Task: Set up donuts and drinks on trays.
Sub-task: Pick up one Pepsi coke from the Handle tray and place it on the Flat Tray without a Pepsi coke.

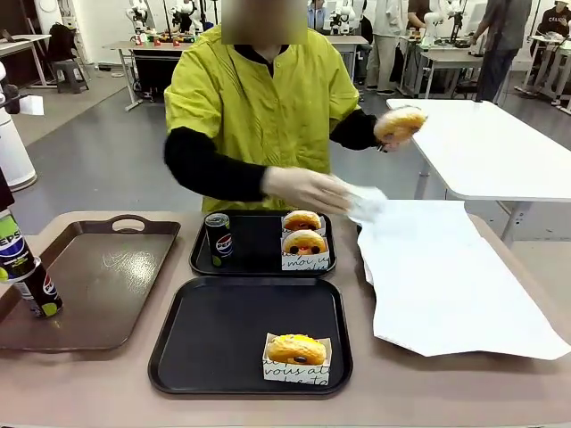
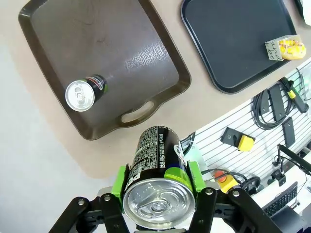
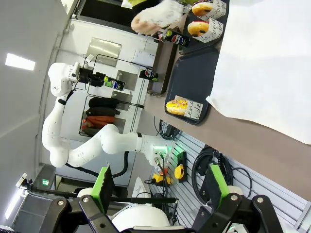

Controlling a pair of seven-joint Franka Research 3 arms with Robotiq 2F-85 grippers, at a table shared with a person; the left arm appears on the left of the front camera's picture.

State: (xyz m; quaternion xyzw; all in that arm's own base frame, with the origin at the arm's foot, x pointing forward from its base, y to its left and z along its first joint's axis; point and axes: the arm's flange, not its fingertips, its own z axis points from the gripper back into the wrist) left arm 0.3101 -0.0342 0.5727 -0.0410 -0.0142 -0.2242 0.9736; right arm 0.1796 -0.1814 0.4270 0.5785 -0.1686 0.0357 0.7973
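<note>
Bright, even overhead light, soft shadows w/ no hard edges. Glare patch on the glossy brown tray (image 1: 116,267); the near black tray (image 1: 223,330) stays matte. Person's hand (image 1: 308,189) and the paper (image 1: 366,203) in it are motion-blurred. Wrist views bend straight lines at edges. Can top (image 2: 156,203) near lens is sharp & shiny.

Left claw (image 2: 158,187) clamps can (image 2: 158,160) high over table edge. Below and ahead: brown tray (image 2: 73,29), bare bar one upright can (image 2: 83,93). Farther off, near black tray (image 1: 223,334) open except boxed donut (image 1: 297,358) at corner. Person's hand (image 1: 308,189) crosses far tray (image 1: 254,242).
</note>
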